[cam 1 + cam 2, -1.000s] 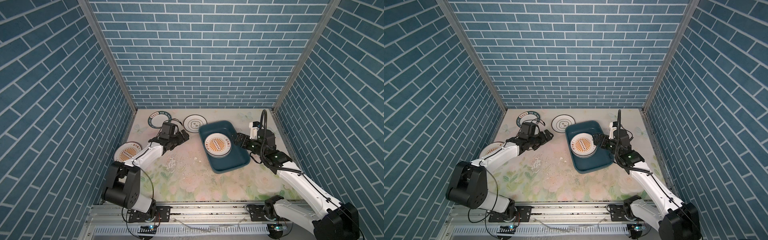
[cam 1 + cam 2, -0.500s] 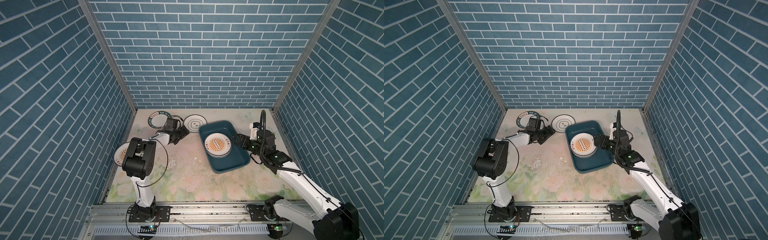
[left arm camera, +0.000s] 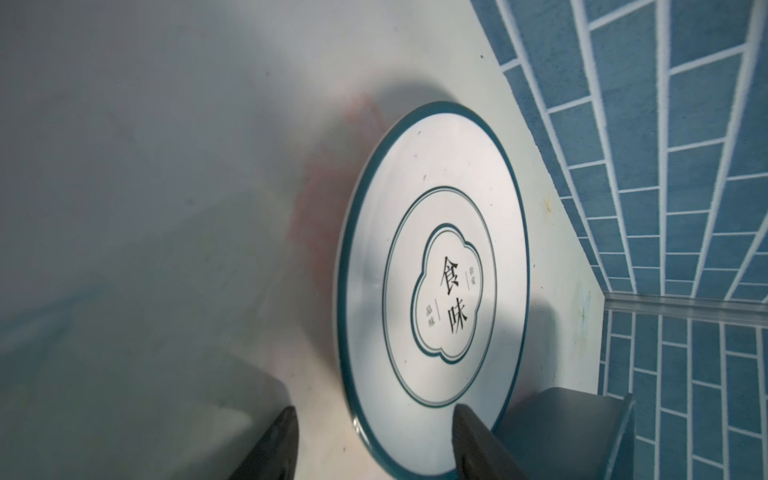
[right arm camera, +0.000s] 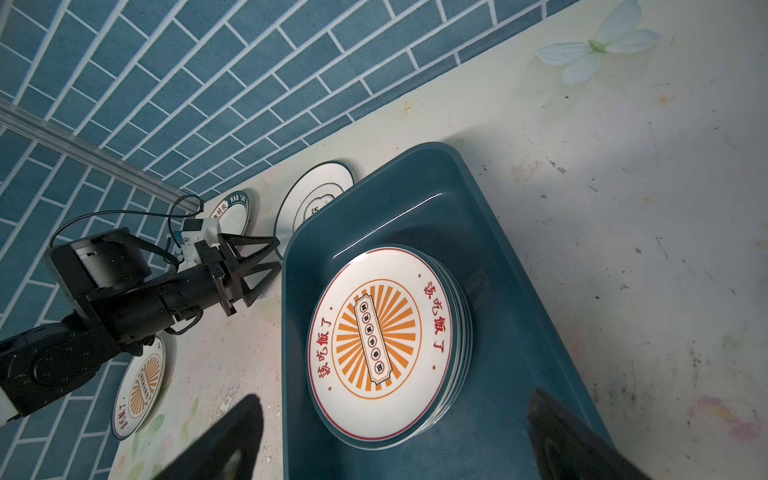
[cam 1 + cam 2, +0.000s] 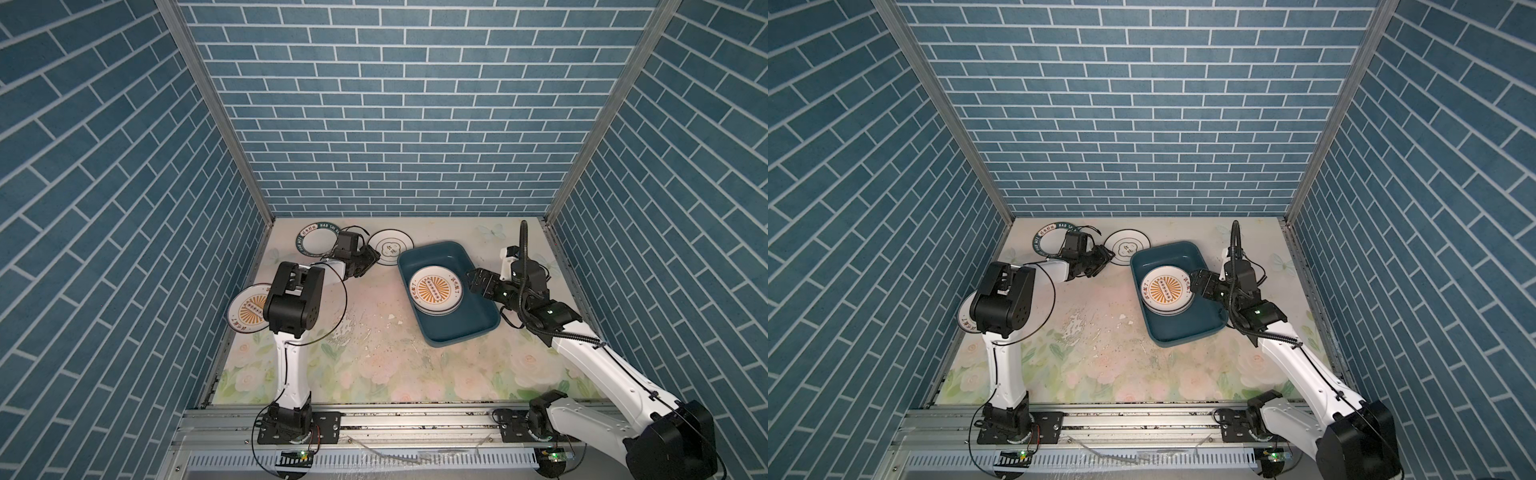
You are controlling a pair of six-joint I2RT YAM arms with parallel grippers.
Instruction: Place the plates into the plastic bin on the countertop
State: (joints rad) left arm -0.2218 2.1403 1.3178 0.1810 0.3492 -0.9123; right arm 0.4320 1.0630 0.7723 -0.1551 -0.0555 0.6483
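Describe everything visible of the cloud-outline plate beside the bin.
The cloud-outline plate is round, glossy white and ceramic-looking, with a thin teal rim band, a thin inner ring and a teal cloud outline around black characters. It lies flat at the back of the countertop, close beside a corner of the plastic bin; contact unclear. The left end effector has its jaws apart at the plate's edge, one jaw over the rim.

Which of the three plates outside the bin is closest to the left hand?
The cloud-outline plate beside the bin: the left hand straddles its rim. The lettered-rim plate and sunburst plate lie farther off.
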